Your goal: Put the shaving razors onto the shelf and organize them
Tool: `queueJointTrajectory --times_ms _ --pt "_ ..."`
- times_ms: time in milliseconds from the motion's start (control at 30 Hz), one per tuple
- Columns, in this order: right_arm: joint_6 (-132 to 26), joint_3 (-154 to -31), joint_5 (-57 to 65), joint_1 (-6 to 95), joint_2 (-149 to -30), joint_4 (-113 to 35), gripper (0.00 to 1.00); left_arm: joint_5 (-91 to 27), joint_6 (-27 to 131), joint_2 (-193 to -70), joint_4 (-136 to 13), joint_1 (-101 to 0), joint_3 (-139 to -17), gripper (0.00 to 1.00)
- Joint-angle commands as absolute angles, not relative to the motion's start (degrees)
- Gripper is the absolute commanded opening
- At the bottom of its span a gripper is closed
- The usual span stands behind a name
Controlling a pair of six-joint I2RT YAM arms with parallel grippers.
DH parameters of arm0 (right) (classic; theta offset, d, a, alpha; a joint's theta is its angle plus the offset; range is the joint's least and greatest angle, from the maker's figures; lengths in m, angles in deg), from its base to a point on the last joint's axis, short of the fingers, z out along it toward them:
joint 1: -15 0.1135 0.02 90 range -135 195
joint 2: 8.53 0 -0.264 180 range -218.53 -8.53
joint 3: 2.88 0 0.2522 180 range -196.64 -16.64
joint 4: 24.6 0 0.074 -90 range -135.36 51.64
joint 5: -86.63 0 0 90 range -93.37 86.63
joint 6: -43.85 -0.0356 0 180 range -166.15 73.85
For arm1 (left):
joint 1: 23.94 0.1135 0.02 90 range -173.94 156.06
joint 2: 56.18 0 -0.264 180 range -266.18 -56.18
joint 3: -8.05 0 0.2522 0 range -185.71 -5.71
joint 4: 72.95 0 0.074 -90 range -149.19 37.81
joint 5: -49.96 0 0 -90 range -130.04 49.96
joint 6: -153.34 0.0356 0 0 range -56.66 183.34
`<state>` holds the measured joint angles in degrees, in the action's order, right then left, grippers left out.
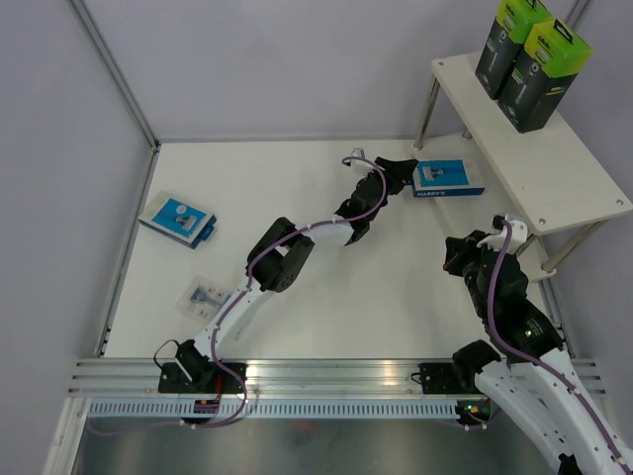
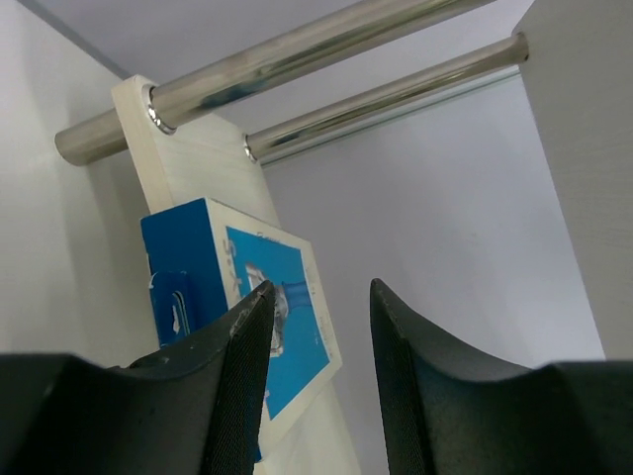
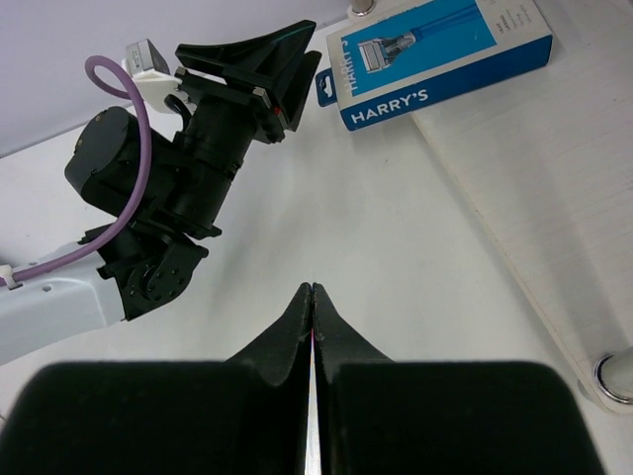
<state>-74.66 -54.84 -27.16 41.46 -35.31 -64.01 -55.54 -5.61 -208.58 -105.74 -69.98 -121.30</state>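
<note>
One flat blue-and-white box (image 1: pixel 448 179) (image 2: pixel 282 327) (image 3: pixel 440 54), marked HARRY'S, lies face up at the left end of the shelf (image 1: pixel 554 168) (image 2: pixel 198 168) (image 3: pixel 554 178). It sits on the lower board beside a silver leg. Its hang-tab end seems to stick out past the board's edge toward the table, though the angle makes that hard to judge.

The left gripper (image 1: pixel 404 170) (image 2: pixel 321 297) (image 3: pixel 297 79) is just beside that tab end. Its jaws are partly spread with nothing between them. In the left wrist view the box shows to the left of the gap, partly hidden behind one finger (image 2: pixel 242 376), and I cannot tell whether that finger touches it.

Two tall black boxes with lime-green tops (image 1: pixel 509 40) (image 1: pixel 542 79) stand upright on the upper board, touching each other near its far end.

A second blue-and-white box (image 1: pixel 178 219) lies flat on the table (image 1: pixel 396 297) near the left wall, well apart from the shelf. The clear blister pack (image 1: pixel 203 297) lies nearer the arm bases, just beside the left arm's lower link.

The right gripper (image 1: pixel 457 252) (image 3: pixel 313 289) hovers over bare table near the shelf's front leg, pointing left across the table. Its jaws are pressed together on nothing.
</note>
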Motion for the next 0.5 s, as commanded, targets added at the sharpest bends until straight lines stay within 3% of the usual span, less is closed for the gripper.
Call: queueJointTrajectory --times_ms 0,467 --pt "-73.83 -56.90 -27.27 41.46 -35.86 -62.44 0.03 -54.45 -6.63 -209.29 -106.47 -70.17 -121.56 0.50" --pt "-73.83 -56.02 -27.01 41.55 -37.00 -61.56 0.03 -57.53 -2.93 -201.46 -111.75 -68.59 -108.19 0.55"
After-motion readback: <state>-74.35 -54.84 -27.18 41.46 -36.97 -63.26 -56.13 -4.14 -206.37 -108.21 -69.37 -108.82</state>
